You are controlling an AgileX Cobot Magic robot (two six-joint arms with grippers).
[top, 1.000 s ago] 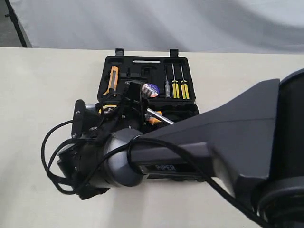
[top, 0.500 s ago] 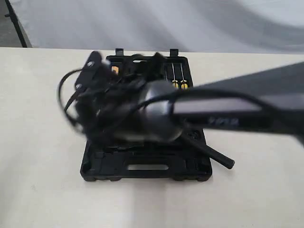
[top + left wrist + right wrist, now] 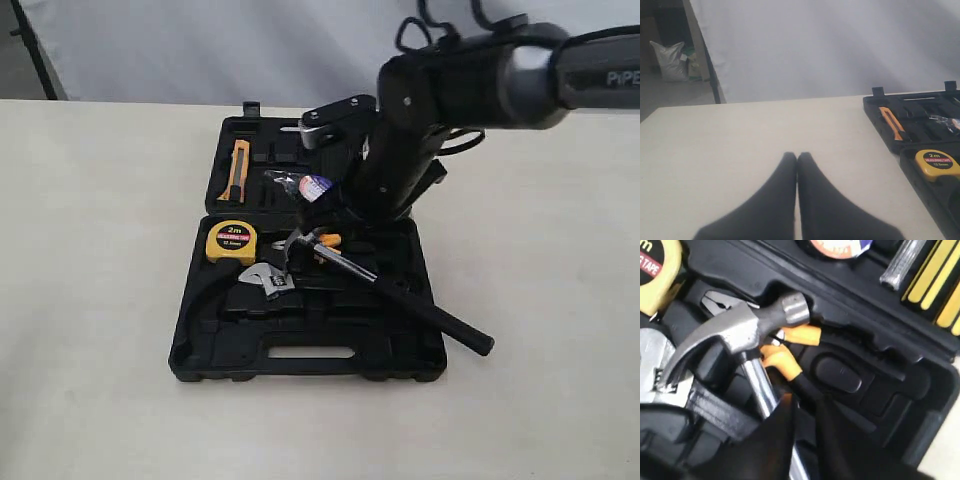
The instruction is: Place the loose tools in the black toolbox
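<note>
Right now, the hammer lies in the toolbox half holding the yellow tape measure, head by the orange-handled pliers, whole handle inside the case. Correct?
One part is wrong: the hammer has its handle end sticking out past the edge of the black toolbox, as the exterior view shows. It does lie in the half with the yellow tape measure, head by the orange-handled pliers.

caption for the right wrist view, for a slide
Claw hammer lying across orange-handled pliers in the black toolbox, right claw nearby
</note>
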